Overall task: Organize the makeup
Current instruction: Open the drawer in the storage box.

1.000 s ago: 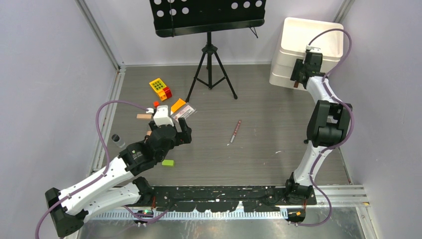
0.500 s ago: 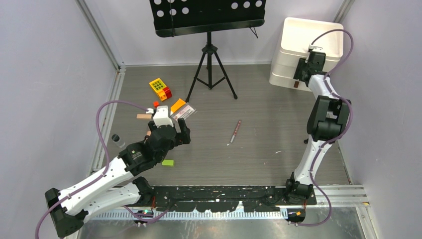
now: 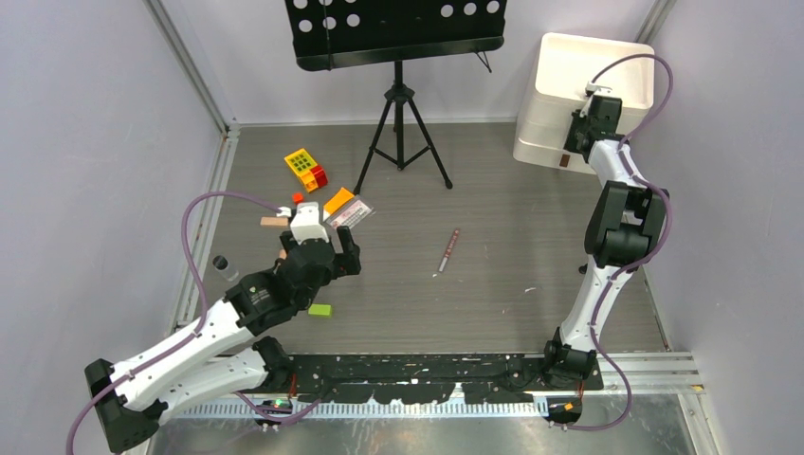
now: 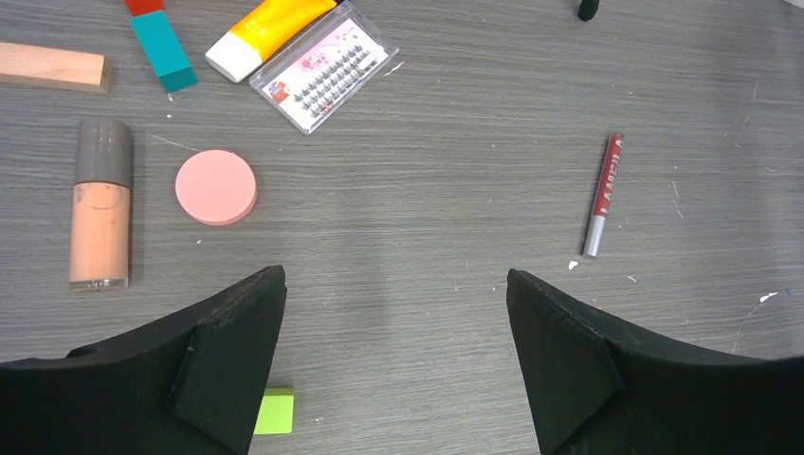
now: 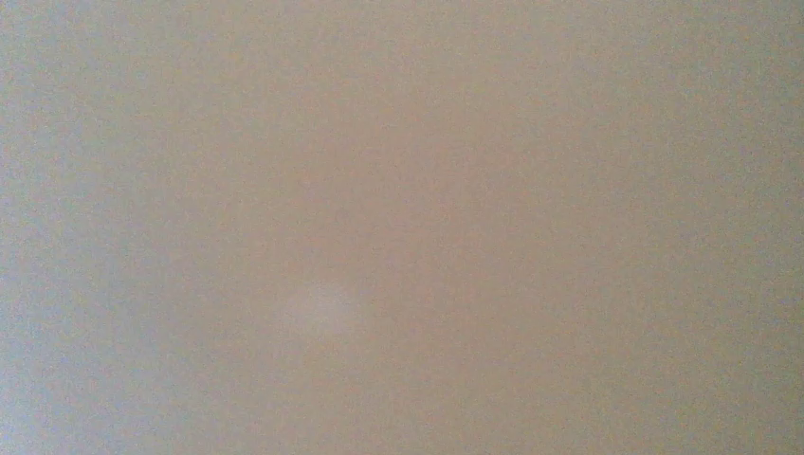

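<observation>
Makeup lies on the grey table ahead of my left gripper (image 4: 393,275), which hovers open and empty above bare table. In its wrist view I see a pink round compact (image 4: 216,187), a tan bottle with a grey cap (image 4: 100,213), a yellow tube (image 4: 270,24), a clear case with dark squares (image 4: 322,66) and a red pencil (image 4: 603,194) off to the right. From above, the pencil (image 3: 448,249) lies mid-table. My right gripper (image 3: 580,135) is pressed against the white drawer box (image 3: 559,95); its wrist view shows only a blank beige surface, fingers hidden.
A black music stand's tripod (image 3: 401,133) stands at the back centre. Toy blocks lie about: yellow and red (image 3: 303,166), teal (image 4: 163,49), wooden (image 4: 49,66), green (image 3: 319,310). A small black-capped bottle (image 3: 224,267) stands near the left rail.
My right wrist has shifted a little to the right along the front of the white box. The left arm has edged slightly left and stays open.
</observation>
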